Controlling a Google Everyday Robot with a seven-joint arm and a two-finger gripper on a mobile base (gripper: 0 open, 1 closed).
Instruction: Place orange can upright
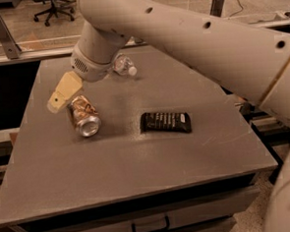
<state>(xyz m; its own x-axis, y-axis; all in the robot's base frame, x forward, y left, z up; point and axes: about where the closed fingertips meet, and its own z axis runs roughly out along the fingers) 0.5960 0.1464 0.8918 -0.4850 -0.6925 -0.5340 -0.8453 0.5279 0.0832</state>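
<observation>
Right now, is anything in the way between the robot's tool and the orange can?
No, nothing visible. The tool is right beside the upper left end of the orange can, which lies on its side. The black snack packet lies apart to its right, and the water bottle is farther back.
</observation>
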